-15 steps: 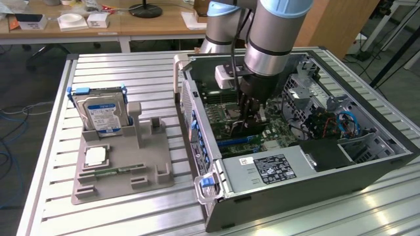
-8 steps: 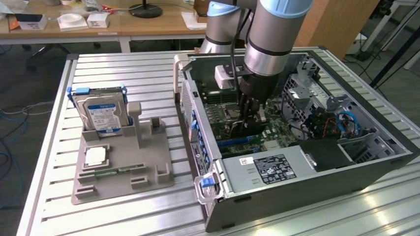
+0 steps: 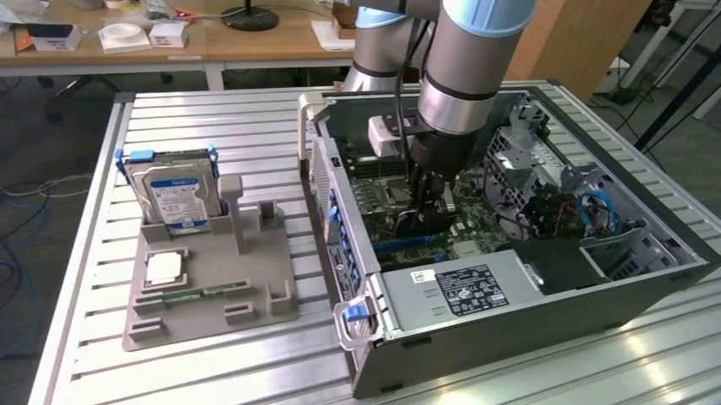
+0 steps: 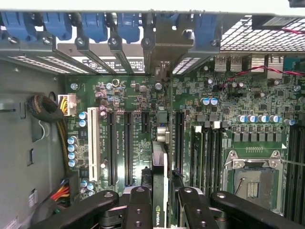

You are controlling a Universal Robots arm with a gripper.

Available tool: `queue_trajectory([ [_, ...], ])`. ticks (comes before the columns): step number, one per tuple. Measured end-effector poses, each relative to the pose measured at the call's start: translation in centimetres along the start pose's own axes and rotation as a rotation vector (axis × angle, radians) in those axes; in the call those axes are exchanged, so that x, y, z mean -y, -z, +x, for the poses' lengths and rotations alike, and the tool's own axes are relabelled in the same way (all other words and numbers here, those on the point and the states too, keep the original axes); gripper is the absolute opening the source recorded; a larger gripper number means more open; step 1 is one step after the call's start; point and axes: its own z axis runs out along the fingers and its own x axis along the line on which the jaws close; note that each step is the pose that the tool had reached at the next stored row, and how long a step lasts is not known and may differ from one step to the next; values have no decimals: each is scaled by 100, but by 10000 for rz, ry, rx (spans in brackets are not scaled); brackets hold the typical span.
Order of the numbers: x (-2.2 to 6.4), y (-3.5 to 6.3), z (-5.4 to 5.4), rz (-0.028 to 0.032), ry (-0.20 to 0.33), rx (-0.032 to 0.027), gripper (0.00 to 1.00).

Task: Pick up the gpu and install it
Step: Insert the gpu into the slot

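My gripper reaches down inside the open computer case, just above the green motherboard. In the wrist view the gripper is shut on the gpu, seen edge-on between the black fingers. The thin dark card has a green logo near the grip. It runs toward the case's rear slot openings, and its silver bracket stands among the blue latches. It sits over the motherboard, between two long black expansion slots. Whether it touches a slot I cannot tell.
A grey parts holder lies on the slatted table at the exterior view's left. It carries an upright silver hard drive with blue label, a slim green memory stick and a small white chip. The power supply and cables crowd the case.
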Motion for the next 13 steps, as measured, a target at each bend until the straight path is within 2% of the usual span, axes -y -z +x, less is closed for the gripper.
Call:
queue_trajectory([
  [13,-4,-90,4,0,2,0,26],
])
